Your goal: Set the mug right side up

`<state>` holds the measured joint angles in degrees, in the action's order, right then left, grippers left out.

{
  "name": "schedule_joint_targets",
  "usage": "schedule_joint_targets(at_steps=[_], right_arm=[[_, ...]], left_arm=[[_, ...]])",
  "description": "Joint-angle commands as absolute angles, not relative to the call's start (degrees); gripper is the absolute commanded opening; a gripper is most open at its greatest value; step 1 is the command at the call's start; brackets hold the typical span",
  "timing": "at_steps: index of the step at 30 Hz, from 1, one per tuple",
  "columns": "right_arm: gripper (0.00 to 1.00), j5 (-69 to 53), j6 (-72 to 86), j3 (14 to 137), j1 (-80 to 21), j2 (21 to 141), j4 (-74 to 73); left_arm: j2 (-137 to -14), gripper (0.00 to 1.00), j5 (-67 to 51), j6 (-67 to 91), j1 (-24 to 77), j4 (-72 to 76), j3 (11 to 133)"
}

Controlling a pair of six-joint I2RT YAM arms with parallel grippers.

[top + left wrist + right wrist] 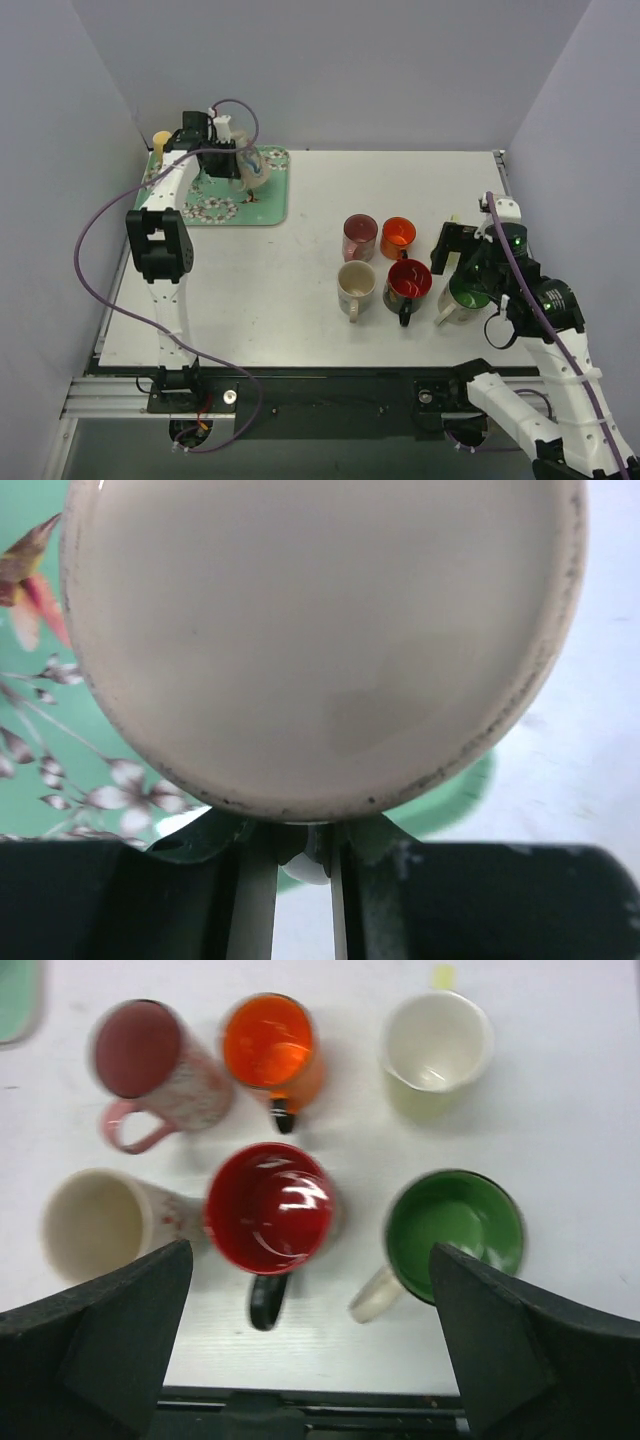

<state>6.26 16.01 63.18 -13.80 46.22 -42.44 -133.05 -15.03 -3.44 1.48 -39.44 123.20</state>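
While mug sits tilted, base to the wrist camera, at far-left green mat, lifted or resting unclear | left gripper jaws nearly together, clamped on pale bit, likely handle | ceramic: stiff, heavyish, slick glaze, chippable; handle hold may swing, body grip safer | right gripper jaws wide apart above other mugs

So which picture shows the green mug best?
The right wrist view: the green mug is seen from above, with its rim, inside and handle. The top view has it small and partly hidden by the right gripper. The left wrist view shows a cream mug instead.
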Motion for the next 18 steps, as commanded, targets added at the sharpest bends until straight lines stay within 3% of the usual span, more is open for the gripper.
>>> schedule_joint_targets(at_steps=[1, 4, 8, 18], right_arm=[[0.98, 1.41, 20.38, 64.16, -24.74, 45.44, -35.01], [0.99, 1.59, 22.76, 64.07, -34.86, 45.70, -26.65], [0.99, -12.28, 27.42, 63.28, -41.64, 51.83, -4.01], [1.00, -7.31, 31.38, 69.35, -47.46, 61.70, 20.47]], left_arm=[[-119.10, 0.00, -32.48, 4.65, 1.67, -38.83, 128.14], [-114.88, 0.00, -41.11, 9.38, 1.93, -41.04, 128.15], [-108.38, 0.00, -47.99, 7.92, 5.35, -43.67, 127.35], [-92.91, 0.00, -55.54, 12.57, 13.17, -40.45, 118.05]])
